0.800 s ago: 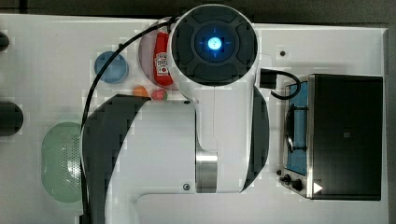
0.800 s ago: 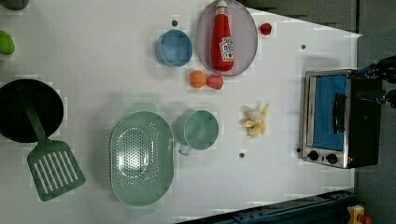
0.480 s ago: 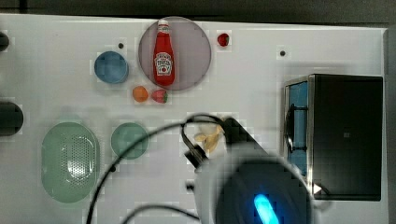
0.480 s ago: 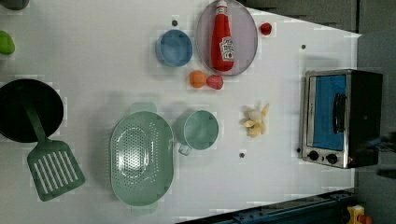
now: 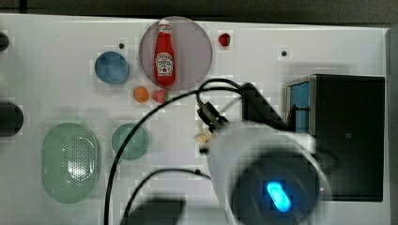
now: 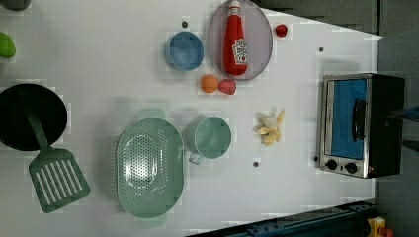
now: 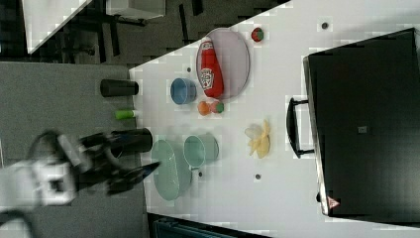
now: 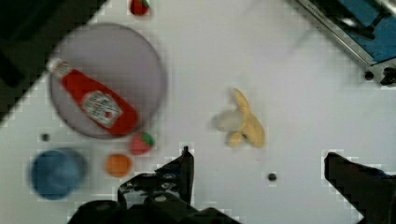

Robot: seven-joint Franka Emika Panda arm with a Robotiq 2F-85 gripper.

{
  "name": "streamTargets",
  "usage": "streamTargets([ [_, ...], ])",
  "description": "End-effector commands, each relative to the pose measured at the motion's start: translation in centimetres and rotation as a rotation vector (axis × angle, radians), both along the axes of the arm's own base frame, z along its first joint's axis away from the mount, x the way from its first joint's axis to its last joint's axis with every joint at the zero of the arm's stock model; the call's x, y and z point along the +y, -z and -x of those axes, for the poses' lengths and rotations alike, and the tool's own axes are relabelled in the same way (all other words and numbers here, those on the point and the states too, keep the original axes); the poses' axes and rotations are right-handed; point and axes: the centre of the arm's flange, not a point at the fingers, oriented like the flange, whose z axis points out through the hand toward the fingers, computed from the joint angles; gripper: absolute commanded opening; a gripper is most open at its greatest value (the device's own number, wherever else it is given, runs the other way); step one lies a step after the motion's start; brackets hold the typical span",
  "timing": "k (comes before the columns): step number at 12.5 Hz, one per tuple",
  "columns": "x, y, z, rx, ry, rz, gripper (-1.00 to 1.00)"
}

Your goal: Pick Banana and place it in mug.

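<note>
Banana [image 8: 243, 122] lies on the white table [image 8: 289, 93] at the wrist view's centre, beyond the gripper [image 8: 261, 168], whose fingers stand wide apart. Farther off, at the left view's centre, sits the mug [image 6: 211, 137].

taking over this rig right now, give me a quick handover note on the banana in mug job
Gripper: open, holding nothing, above the table with the banana lying in front of the gap between its fingers.
Banana: on the white table, untouched, between the mug and the toaster oven in the left view.
Mug: upright and empty, its handle toward the pale-green colander beside it.
Done: nothing yet; the banana is not grasped.
Left: descend on the banana, close, lift, carry it over the mug and release.
</note>
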Motion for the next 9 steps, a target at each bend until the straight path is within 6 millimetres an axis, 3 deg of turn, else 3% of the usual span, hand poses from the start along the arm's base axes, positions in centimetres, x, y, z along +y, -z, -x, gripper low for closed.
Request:
streamTargets([
  [1, 0.2, 12.3, -0.9, 0.141, -0.167, -0.007, 1.00],
  [5, 0.1, 21.1, -2.6, 0.108, -0.413, 0.008, 1.00],
  [9, 0.3, 29.8, -2.2, 0.119, -0.505, 0.013, 1.00],
])
